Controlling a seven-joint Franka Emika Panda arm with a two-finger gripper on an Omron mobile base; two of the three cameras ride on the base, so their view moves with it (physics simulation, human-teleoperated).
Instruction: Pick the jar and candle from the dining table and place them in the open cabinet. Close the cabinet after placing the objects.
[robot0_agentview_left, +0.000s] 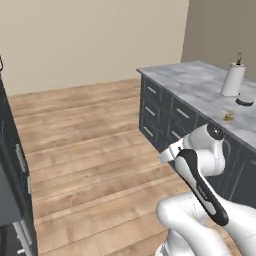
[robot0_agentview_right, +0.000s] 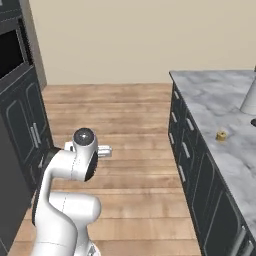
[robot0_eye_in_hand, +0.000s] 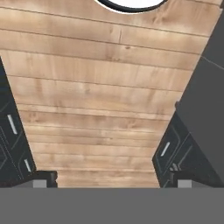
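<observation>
The tiny tan-golden candle stub (robot0_agentview_right: 221, 135) could be knocked off the marble surface (robot0_agentview_right: 210, 100); the end effector (robot0_eye_in_hand: 112, 179) is spread, nothing held.

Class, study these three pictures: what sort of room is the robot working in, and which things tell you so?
Most likely a kitchen: a marble-topped dining table over dark drawers, a paper-towel roll standing on it, and dark cabinets beside a wooden floor.
</observation>
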